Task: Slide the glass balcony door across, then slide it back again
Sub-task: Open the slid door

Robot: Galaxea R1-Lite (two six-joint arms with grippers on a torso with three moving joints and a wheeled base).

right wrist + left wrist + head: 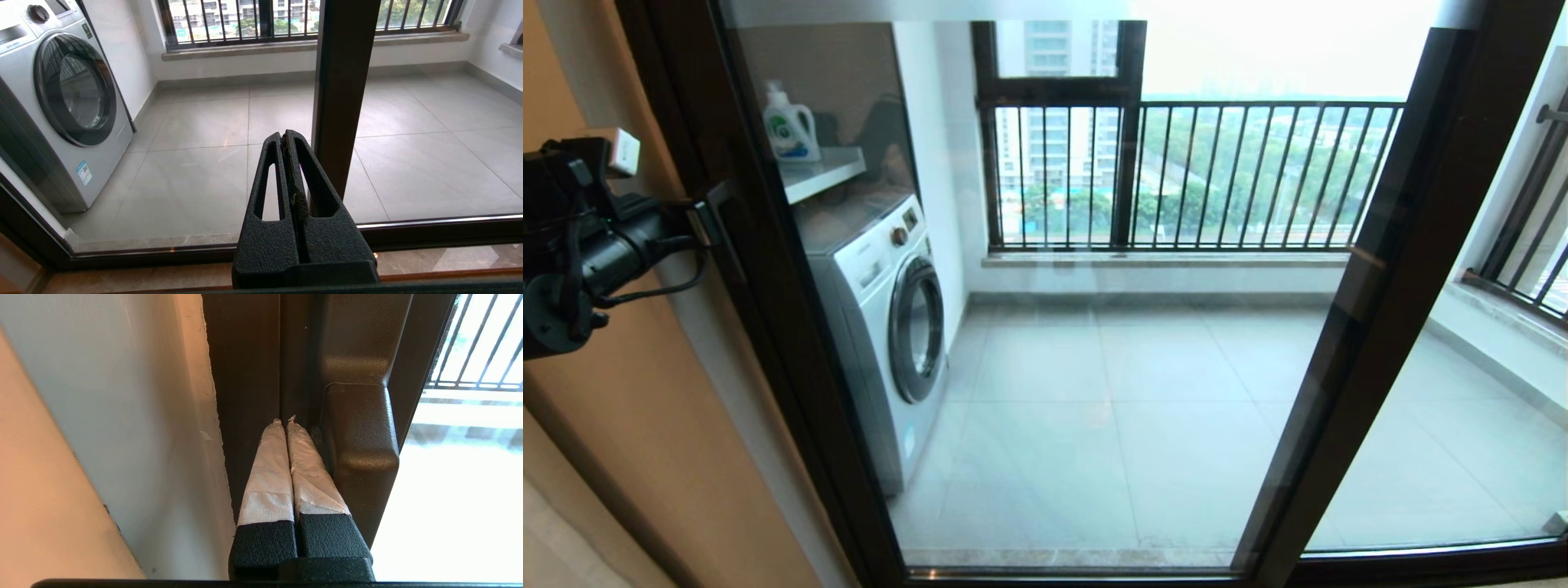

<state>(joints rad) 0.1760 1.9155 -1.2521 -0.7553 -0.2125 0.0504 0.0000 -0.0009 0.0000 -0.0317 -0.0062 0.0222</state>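
Observation:
The glass balcony door [1094, 367] fills the head view, with its dark left stile [768, 286] standing against the tan wall [629, 425]. My left gripper [698, 219] reaches that stile at the small lever handle [717, 214]. In the left wrist view the gripper [286, 421] is shut, holding nothing. Its white-taped fingertips [269, 465] press into the frame groove right beside the handle [359, 437]. My right gripper [284, 136] is shut and empty. It hangs low before the glass, next to the door's other vertical stile [343, 81]; it is out of the head view.
Behind the glass are a washing machine [882, 327], a shelf [821, 171] with a detergent bottle [788, 126], a tiled balcony floor [1143, 441] and a barred window [1192, 171]. The bottom track [429, 234] runs along the floor.

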